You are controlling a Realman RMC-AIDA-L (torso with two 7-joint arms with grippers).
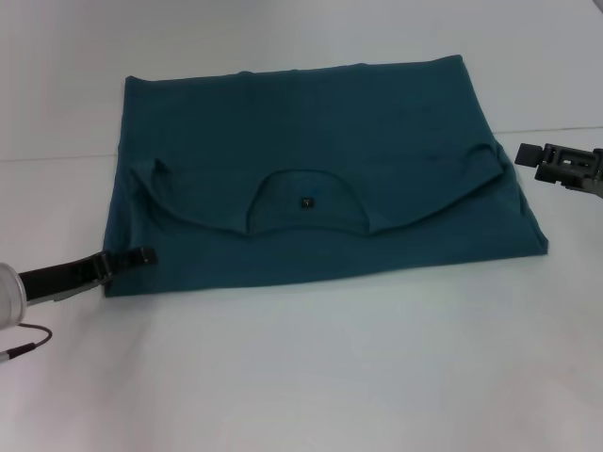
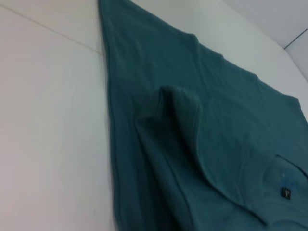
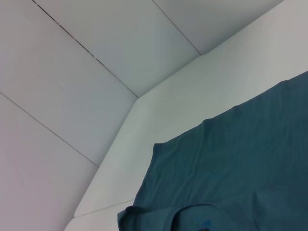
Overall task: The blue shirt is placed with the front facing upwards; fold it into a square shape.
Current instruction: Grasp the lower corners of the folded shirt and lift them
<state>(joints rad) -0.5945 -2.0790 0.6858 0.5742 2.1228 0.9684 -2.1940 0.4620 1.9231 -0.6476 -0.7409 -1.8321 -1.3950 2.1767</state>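
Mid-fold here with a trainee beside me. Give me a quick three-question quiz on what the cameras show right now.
1. True or false: the white "FREE!" lettering shows on the teal-blue cotton T-shirt.
2. Where is the left gripper? A) at the shirt's near-left corner B) above the neckline C) off the white table
3. Fill in: the small dark label sits inside the ____.

Key: 1 false, only plain fabric shows. 2 A; the right gripper is by the shirt's right edge. 3 neckline.
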